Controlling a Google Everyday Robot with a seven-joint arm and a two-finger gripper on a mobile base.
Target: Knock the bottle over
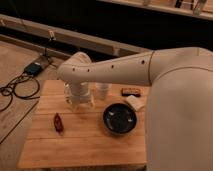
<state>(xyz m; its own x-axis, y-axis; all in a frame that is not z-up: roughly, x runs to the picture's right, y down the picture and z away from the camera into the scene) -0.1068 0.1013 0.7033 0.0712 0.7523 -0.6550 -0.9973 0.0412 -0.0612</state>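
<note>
The knock did not look done: the bottle (68,94) appeared to stand upright near the back of the bench (90,150), a pale, translucent shape half hidden behind the arm (112,67), so its cap and label could not be made out. As far as could be judged, the whole of the task remained, namely a sideways push firm enough to tip it flat. The approach seemed unfinished, too. The arm reached across from the robot's body, bent at the elbow and dropped straight down, which put the claw (81,102) well above the bench, just beside the bottle; contact could not be confirmed. The claw was partly open, and nothing was seen held in it. The cup (103,90) stood upright just beside the claw on the other side, close enough that a careless sweep in that direction would probably take it down instead. The dark bowl (120,119) and the small red thing (58,122) lay nearer the front, apart from the bottle.
</note>
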